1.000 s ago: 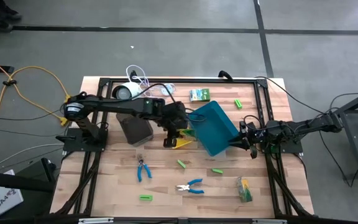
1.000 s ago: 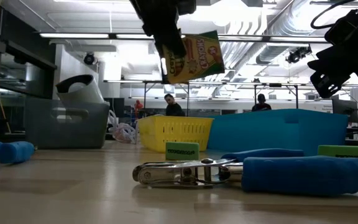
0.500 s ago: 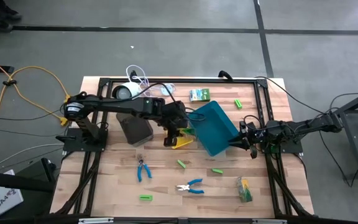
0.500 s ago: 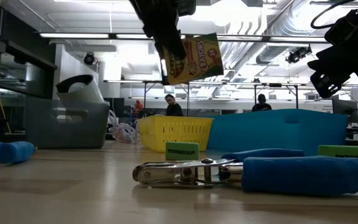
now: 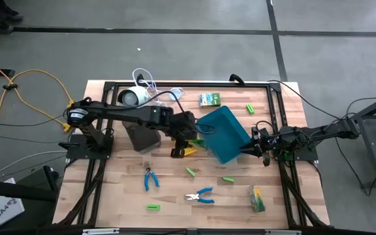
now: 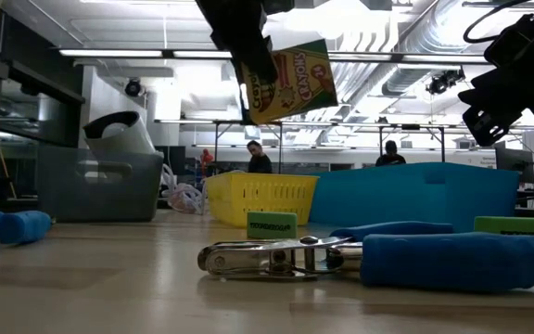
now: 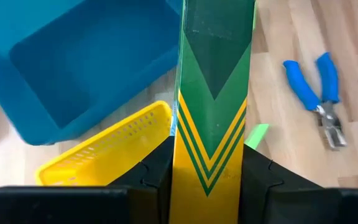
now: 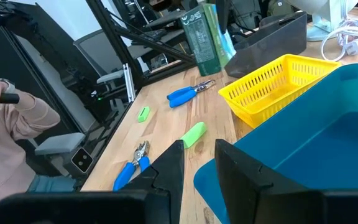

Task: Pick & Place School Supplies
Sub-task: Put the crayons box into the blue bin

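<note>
Nearest the low camera, blue-handled pliers (image 6: 360, 257) lie flat on the table (image 5: 175, 196). In the high view these sit at the front centre, with a second pair (image 5: 151, 178) further left. Green blocks are scattered around them: one at the front left (image 5: 152, 207), one mid-table (image 5: 190, 172), one to its right (image 5: 228, 179). A green and yellow pack (image 5: 256, 199) lies at the front right.

Mid-table, the left gripper (image 7: 207, 168) is raised above the table and pinches a green and yellow-orange box (image 7: 209, 106) between its fingers. The box hangs above the yellow tray (image 5: 189, 151), next to the rim of the blue tray (image 5: 224, 132). The grey tray (image 5: 141, 136) stands to the left of these.

The right gripper (image 5: 249, 145) is at the right edge of the blue tray. Its fingers (image 8: 166, 168) stand slightly apart in the air above the tray's rim, holding nothing.

Toward the far edge lie another printed box (image 5: 209, 99) and a green block (image 5: 250, 108). The white device (image 5: 130, 96) with its cord is at the far left.

Beyond the table, a person (image 6: 259, 158) is visible in the room.
</note>
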Robot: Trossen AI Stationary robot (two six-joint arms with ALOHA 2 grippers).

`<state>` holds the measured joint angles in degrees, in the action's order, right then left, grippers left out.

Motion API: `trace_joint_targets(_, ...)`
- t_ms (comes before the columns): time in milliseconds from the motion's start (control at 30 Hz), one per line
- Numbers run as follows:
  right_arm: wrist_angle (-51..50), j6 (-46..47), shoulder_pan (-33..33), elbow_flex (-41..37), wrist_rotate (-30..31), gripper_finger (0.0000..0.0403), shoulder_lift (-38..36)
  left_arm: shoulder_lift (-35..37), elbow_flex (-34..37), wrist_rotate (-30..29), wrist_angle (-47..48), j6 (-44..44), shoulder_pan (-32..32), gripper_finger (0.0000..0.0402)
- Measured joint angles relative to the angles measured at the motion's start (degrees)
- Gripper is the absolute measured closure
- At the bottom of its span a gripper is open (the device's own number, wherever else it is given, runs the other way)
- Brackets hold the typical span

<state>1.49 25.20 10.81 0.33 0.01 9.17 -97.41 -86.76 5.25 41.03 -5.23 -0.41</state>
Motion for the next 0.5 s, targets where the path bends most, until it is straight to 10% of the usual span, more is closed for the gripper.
trace_joint_targets(500,3.07,-0.34,0.02,0.01,9.02,0.0320,0.00,0.02,0.04,-1.46,-0.87,0.56,-0.60,0.0291)
